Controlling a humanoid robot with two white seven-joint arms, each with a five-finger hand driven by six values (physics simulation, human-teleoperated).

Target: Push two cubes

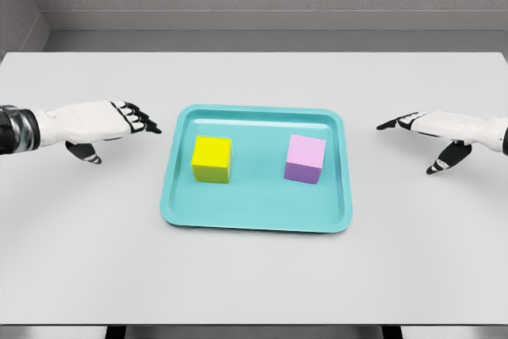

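White left hand (107, 123) at the scene's left, above the pale grey table (254, 275), arm entering from the left edge; fingers stretched out and relaxed, dark tips aimed right toward the tray, thumb hanging below, nothing held. Just right of those fingertips, apart from them, the left rim of a teal tray (176, 196), shallow, rounded at the corners, lying flat in the middle of the table. Inside, on the left half, a yellow cube (212, 159), upright, resting on the tray floor, clear of the rim. On the right half, a lilac cube (305, 159), also upright on the floor, well apart from the yellow one and at about the same depth. Past the right rim, with a wider gap than on the other side, the white right hand (440, 129), arm entering from the right edge; fingers likewise extended and loose, pointing left toward the tray, thumb dropped below, holding nothing, touching neither tray nor cube.
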